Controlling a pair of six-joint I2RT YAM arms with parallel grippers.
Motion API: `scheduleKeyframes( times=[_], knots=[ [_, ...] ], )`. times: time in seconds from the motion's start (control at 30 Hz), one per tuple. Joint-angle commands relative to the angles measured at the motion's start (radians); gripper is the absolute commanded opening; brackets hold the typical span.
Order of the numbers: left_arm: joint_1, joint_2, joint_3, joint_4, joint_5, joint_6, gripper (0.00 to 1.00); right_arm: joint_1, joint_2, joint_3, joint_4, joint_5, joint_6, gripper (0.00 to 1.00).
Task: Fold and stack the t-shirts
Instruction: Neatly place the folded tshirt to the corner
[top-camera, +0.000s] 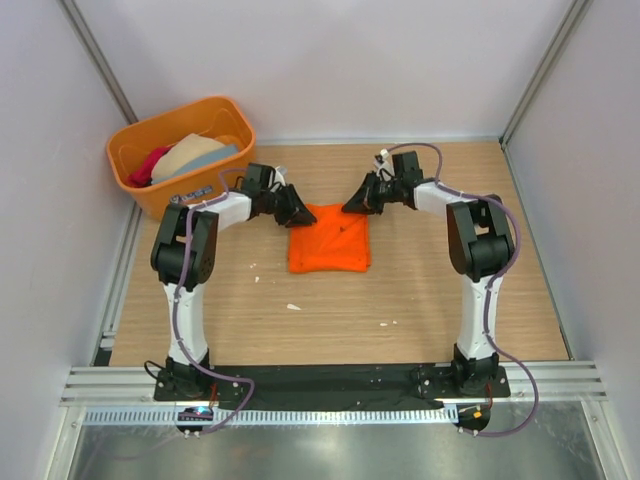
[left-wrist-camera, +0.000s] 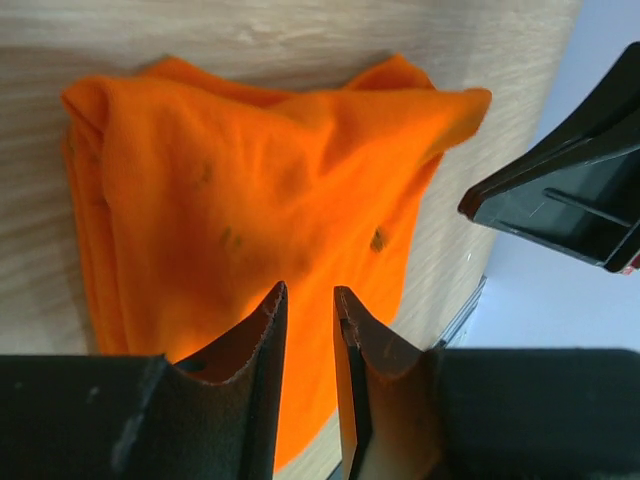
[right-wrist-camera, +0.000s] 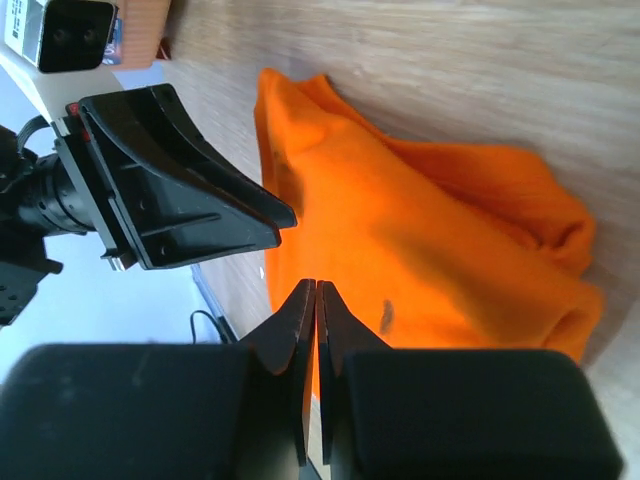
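leftward, the tub (top-camera: 126, 152) holds the other t-shirts (top-camera: 190, 155), unfolded. left gripper (left-wrist-camera: 308, 290), narrowly parted and empty, hangs by the folded orange t-shirt (top-camera: 330, 240) in the middle of the table (top-camera: 420, 290); right gripper (right-wrist-camera: 316, 285), pinched shut on nothing, opposite. this fold looks done; next means fetching another from the tub.

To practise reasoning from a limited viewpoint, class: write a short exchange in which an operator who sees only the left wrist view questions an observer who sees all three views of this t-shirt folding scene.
Operator: I only see the other gripper from the side. Are its jaws open?
Observer: No. In the right wrist view the right gripper has its jaws pressed together, at the edge of the orange t-shirt.
Operator: Are more shirts waiting?
Observer: Yes. The top view shows an orange tub at the far left, holding crimson, beige and grey-blue cloth.
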Motion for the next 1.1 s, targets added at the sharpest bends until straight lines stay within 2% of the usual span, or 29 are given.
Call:
scheduleKeyframes(
  times=[0.0, 0.03, 0.1, 0.13, 0.17, 0.2, 0.23, 0.3, 0.33, 0.4, 0.43, 0.5, 0.63, 0.67, 0.8, 0.9, 1.07],
  knots=[
    [0.002, 0.030, 0.032, 0.161, -0.021, -0.073, 0.26, -0.022, 0.045, -0.053, 0.384, -0.104, 0.181, 0.09],
    [0.005, 0.039, 0.037, 0.186, -0.039, -0.084, 0.25, -0.033, 0.070, -0.071, 0.494, -0.111, 0.215, 0.09],
    [0.008, 0.062, 0.041, 0.197, -0.068, -0.093, 0.24, -0.051, 0.130, -0.085, 0.590, -0.108, 0.311, 0.09],
    [0.010, 0.078, 0.041, 0.198, -0.081, -0.090, 0.24, -0.071, 0.192, -0.100, 0.736, -0.111, 0.359, 0.09],
    [0.011, 0.084, 0.040, 0.200, -0.091, -0.087, 0.23, -0.082, 0.219, -0.105, 0.801, -0.111, 0.404, 0.09],
    [0.013, 0.090, 0.041, 0.200, -0.116, -0.081, 0.23, -0.089, 0.240, -0.113, 0.875, -0.108, 0.527, 0.09],
    [0.016, 0.105, 0.049, 0.188, -0.122, -0.076, 0.22, -0.099, 0.275, -0.128, 0.979, -0.107, 0.568, 0.09],
    [0.024, 0.113, 0.058, 0.180, -0.136, -0.075, 0.22, -0.117, 0.280, -0.131, 0.927, -0.079, 0.568, 0.10],
    [0.024, 0.112, 0.067, 0.169, -0.144, -0.073, 0.25, -0.120, 0.276, -0.122, 0.809, -0.073, 0.488, 0.11],
    [0.025, 0.101, 0.092, 0.145, -0.136, -0.062, 0.26, -0.120, 0.240, -0.105, 0.684, -0.058, 0.395, 0.11],
    [0.022, 0.074, 0.110, 0.134, -0.134, -0.062, 0.30, -0.120, 0.221, -0.088, 0.579, -0.050, 0.305, 0.14],
    [0.017, 0.046, 0.121, 0.131, -0.134, -0.065, 0.34, -0.120, 0.173, -0.061, 0.496, -0.051, 0.242, 0.17],
    [0.013, 0.015, 0.165, 0.134, -0.119, -0.090, 0.38, -0.117, 0.109, 0.108, 0.101, 0.007, 0.024, 0.20],
    [0.011, 0.020, 0.175, 0.135, -0.101, -0.091, 0.38, -0.114, 0.098, 0.125, 0.064, 0.020, -0.020, 0.24],
    [0.010, 0.088, 0.199, 0.160, -0.066, -0.117, 0.35, -0.094, 0.021, 0.117, 0.053, 0.031, -0.004, 0.29],
    [0.002, 0.130, 0.178, 0.311, -0.046, -0.176, 0.33, -0.041, 0.016, 0.091, 0.101, -0.016, 0.058, 0.30],
    [0.008, 0.259, 0.221, 0.366, -0.052, -0.236, 0.31, 0.012, 0.055, -0.105, 0.441, -0.039, 0.234, 0.27]
  ],
)
